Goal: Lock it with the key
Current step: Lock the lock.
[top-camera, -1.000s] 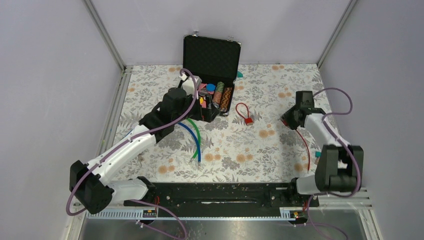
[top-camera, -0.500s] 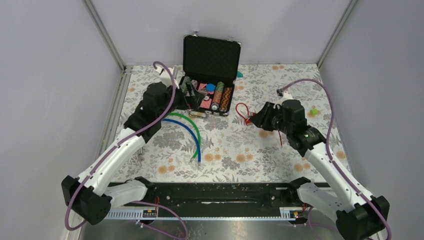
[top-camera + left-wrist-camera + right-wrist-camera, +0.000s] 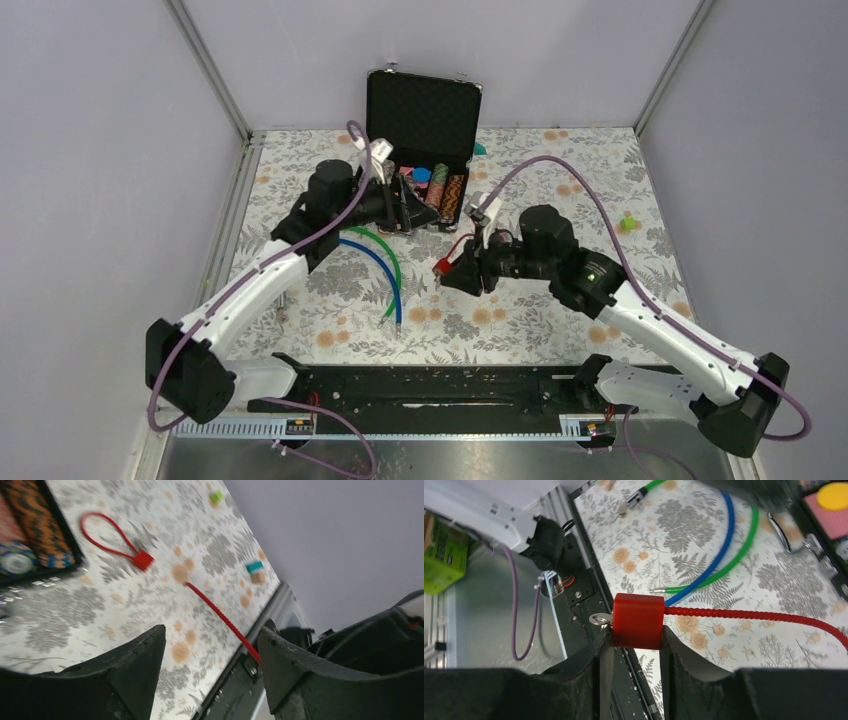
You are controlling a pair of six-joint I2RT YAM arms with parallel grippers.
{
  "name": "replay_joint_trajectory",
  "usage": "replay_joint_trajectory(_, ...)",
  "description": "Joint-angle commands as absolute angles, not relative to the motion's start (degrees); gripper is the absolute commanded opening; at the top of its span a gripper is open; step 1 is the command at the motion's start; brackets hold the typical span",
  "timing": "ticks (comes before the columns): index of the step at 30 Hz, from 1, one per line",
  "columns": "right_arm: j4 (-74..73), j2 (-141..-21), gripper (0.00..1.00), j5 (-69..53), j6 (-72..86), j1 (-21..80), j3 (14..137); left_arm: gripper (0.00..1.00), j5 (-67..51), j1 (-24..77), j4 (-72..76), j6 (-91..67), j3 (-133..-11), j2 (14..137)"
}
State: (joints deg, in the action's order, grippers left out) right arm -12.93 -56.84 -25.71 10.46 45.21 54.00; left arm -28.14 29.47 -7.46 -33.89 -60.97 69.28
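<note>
Lock (image 3: 639, 621) sits clamped in right claw (image 3: 635, 637), arm reaching left; left claw (image 3: 210, 632) gapes near the case (image 3: 420, 110).

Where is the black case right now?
In the overhead view, the black case stands open at the table's far middle, near the back wall, behind the green cable and blue cable.

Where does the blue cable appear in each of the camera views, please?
Top external: blue cable, left of centre, curving toward the near edge.
Left wrist: not in view.
Right wrist: upper middle, curving down-left.
Shared landmark: the open case, seen in all three.
</note>
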Motion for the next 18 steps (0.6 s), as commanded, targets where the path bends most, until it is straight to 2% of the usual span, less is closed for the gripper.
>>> replay_joint_trajectory(1,-17.14,-60.88,0.13,-26.40,0.63,49.61,61.12,0.64,-43.56,29.70,-0.77,-39.22,-58.72,72.78)
replay_joint_trajectory(15,-23.21,-66.70,0.10,-19.84,-6.53,54.73,65.00,0.67,-55.23,30.25,22.85,-54.13,-47.10,74.27)
replay_joint_trajectory(18,-24.67,-67.95,0.08,-19.95,-7.68,55.37,66.34,0.67,-54.93,31.01,21.98,-53.27,-47.15,75.44)
